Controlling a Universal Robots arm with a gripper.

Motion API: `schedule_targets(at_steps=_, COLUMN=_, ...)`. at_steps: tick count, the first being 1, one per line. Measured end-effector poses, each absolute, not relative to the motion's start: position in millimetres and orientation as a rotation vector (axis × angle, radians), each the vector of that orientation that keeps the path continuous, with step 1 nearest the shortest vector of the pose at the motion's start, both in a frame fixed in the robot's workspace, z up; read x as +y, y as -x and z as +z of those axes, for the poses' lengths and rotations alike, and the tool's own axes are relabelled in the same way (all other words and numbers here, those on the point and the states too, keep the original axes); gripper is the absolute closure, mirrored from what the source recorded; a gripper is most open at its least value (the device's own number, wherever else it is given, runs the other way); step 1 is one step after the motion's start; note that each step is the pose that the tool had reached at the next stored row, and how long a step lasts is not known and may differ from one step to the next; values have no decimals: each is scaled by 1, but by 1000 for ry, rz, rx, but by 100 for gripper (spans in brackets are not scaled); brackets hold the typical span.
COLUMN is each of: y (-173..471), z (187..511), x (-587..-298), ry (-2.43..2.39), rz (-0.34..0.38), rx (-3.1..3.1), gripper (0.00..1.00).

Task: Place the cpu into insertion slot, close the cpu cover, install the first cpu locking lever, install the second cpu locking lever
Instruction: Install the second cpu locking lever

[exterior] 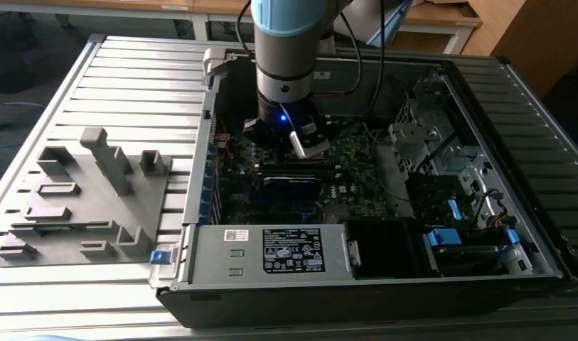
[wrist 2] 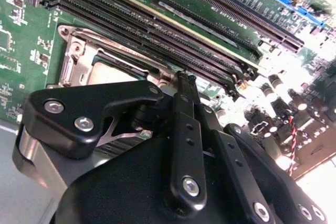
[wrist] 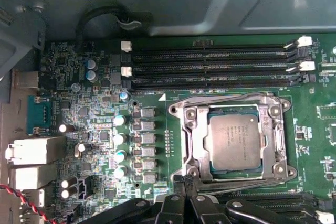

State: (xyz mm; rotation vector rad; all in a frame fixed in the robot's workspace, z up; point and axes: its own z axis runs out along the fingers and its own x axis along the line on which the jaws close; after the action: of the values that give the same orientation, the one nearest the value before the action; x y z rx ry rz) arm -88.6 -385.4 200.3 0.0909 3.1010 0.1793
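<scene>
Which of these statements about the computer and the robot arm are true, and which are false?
1. The chip lies in its socket on the green board. True.
2. The metal cover frame lies closed around the chip. True.
3. The computer case has its side panel on. False: it is open, with the board in view.
4. The arm is over the grey rack. False: it reaches down into the case.
5. The long slots beside the socket hold memory sticks. False: most are empty.

the cpu (wrist: 234,141) sits in the insertion slot (wrist: 198,142), framed by the cpu cover (wrist: 273,135).
</scene>
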Motion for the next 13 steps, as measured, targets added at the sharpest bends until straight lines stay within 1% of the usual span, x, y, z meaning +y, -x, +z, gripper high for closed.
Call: schedule_targets(at_steps=13, y=89, z=199, x=-389, ry=-91, rz=182, rx=3101, gripper=89)
